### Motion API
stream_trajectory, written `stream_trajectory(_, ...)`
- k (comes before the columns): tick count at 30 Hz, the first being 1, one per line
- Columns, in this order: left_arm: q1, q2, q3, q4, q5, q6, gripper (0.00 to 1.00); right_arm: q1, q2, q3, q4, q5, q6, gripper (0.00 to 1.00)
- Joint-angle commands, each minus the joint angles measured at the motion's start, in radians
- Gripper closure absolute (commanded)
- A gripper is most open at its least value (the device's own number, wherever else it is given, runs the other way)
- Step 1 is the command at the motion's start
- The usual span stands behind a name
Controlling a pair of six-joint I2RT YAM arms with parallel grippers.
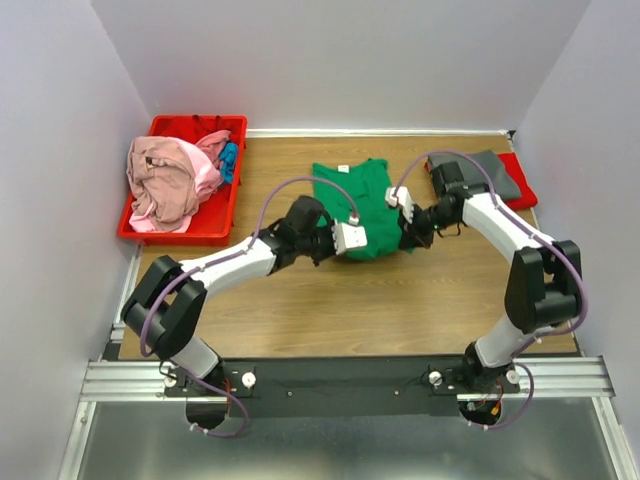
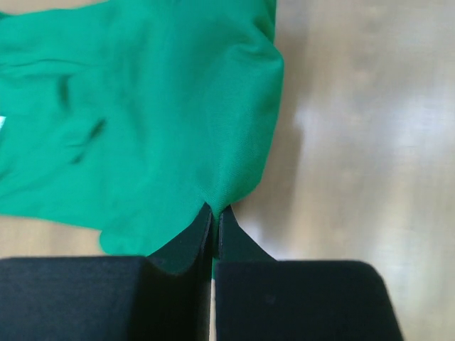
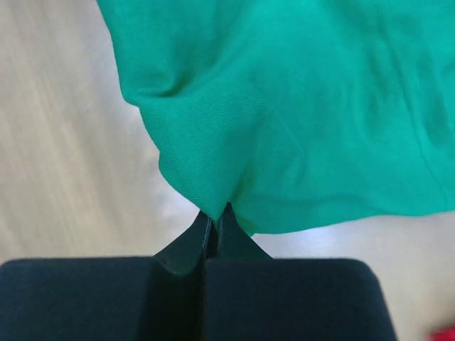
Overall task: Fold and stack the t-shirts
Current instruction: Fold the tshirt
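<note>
A bright green t-shirt [image 1: 352, 200] lies partly folded on the wooden table [image 1: 330, 310] at the middle. My left gripper [image 2: 215, 210] is shut on its near edge [image 2: 220, 192], the cloth pinched between the black fingertips. My right gripper [image 3: 215, 211] is shut on another part of the green t-shirt [image 3: 213, 192], seen in the right wrist view. In the top view both grippers, the left [image 1: 328, 243] and the right [image 1: 408, 232], sit at the shirt's near corners. A dark grey t-shirt [image 1: 490, 175] lies folded at the back right. Pink [image 1: 170, 180] and blue [image 1: 230, 160] t-shirts sit crumpled in the red bin.
The red plastic bin [image 1: 210, 228] stands at the back left against the wall. A red thing [image 1: 520, 180] lies under the grey shirt by the right wall. White walls close the table on three sides.
</note>
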Motion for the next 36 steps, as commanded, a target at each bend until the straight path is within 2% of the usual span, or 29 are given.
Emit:
stream_trajectory(1,-0.071,-0.058,-0.067,-0.001,0.028,-0.076,1.0,-0.003,-0.092,-0.147,-0.055,-0.028,-0.08,1.0)
stream_trajectory(4,-0.132,-0.083,-0.121,0.002,0.028,-0.122,1.0,-0.001,-0.204,-0.294,-0.058,0.039,-0.122,1.0)
stream_trajectory(8,-0.212,-0.106,-0.148,-0.01,0.032,-0.19,1.0,-0.003,-0.316,-0.394,-0.086,0.108,-0.18,1.0)
stream_trajectory(16,-0.291,-0.147,-0.181,-0.03,0.054,-0.234,1.0,-0.003,-0.473,-0.454,-0.161,0.137,-0.173,1.0)
stream_trajectory(20,-0.292,-0.166,-0.149,-0.052,0.016,-0.213,1.0,-0.003,-0.488,-0.428,-0.169,0.157,-0.15,1.0)
stream_trajectory(23,-0.277,-0.178,-0.106,-0.066,-0.05,-0.147,1.0,-0.004,-0.449,-0.33,-0.165,0.173,-0.117,1.0)
stream_trajectory(26,-0.196,-0.169,-0.063,-0.061,-0.07,-0.095,1.0,-0.004,-0.375,-0.204,-0.152,0.179,-0.074,1.0)
stream_trajectory(30,-0.033,-0.093,0.073,-0.032,-0.047,0.003,1.0,-0.003,-0.136,0.079,-0.1,0.179,-0.001,1.0)
stream_trajectory(31,0.023,-0.033,0.103,-0.023,-0.035,0.019,1.0,-0.004,-0.082,0.125,-0.084,0.176,0.028,1.0)
stream_trajectory(36,0.143,0.205,0.368,-0.053,-0.015,0.065,1.0,-0.008,0.224,0.421,-0.028,0.17,0.148,1.0)
